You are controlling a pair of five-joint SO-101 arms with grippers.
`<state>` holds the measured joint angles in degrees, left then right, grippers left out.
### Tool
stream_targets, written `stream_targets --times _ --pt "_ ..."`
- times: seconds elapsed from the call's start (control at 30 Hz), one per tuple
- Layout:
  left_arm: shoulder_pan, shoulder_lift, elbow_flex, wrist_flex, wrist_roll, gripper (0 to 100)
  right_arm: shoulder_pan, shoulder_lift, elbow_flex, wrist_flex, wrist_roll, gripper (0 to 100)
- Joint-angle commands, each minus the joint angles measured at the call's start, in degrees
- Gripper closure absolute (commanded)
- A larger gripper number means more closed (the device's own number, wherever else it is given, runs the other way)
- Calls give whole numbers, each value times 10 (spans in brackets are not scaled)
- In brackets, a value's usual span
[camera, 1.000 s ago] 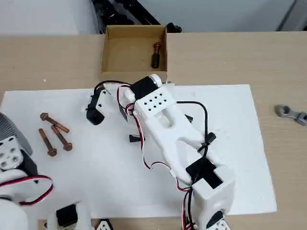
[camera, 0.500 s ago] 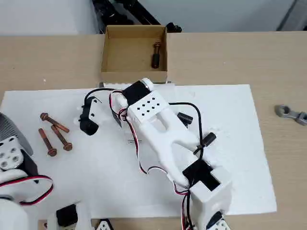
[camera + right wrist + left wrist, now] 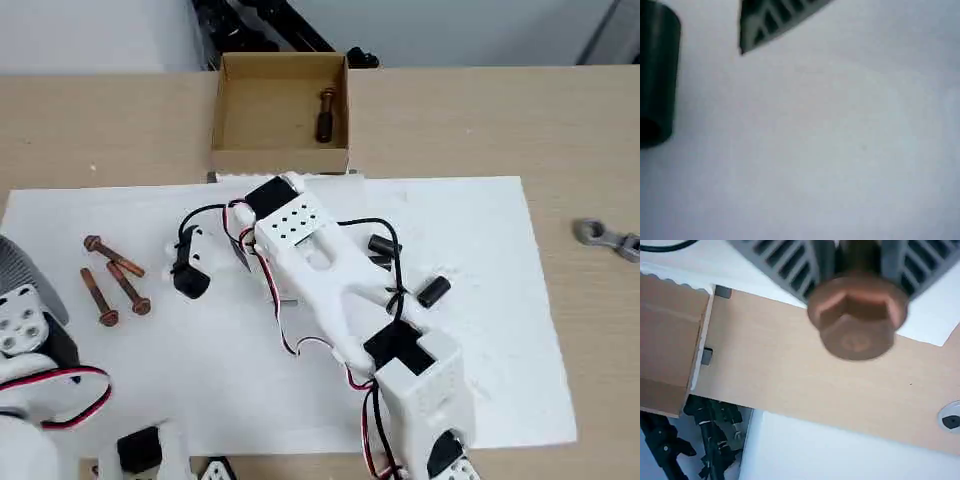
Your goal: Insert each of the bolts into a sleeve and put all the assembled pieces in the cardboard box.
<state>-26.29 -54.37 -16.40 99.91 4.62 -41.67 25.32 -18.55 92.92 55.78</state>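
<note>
Nearest, at the left, the left claw (image 3: 856, 262) is clamped on a bolt (image 3: 856, 320), hex head outward. Over the last second the right arm (image 3: 330, 265) has swung leftward across the white sheet (image 3: 200, 380). The right claw (image 3: 190, 265) (open or closed, one cannot tell) is now nearer the three loose bolts (image 3: 128, 288), and two black sleeves (image 3: 383, 245) are uncovered. Farthest, the cardboard box (image 3: 235, 110) holds one assembled piece (image 3: 326, 115), so most of the job likely remains.

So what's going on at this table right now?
The left hand grips a bolt, head toward its camera. The right arm stretches across the white sheet, the right hand low over it beside a black sleeve. Three bolts and at least three sleeves lie loose; one assembled piece is in the cardboard box.
</note>
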Motion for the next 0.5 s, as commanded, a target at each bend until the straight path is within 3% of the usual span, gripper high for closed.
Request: stream_targets --times 0.0,0.47 --pt "-4 3 0 4 -3 994 1 -1 -29 -6 14 849" --pt "-4 3 0 4 -4 994 11 73 -28 -55 15 849"
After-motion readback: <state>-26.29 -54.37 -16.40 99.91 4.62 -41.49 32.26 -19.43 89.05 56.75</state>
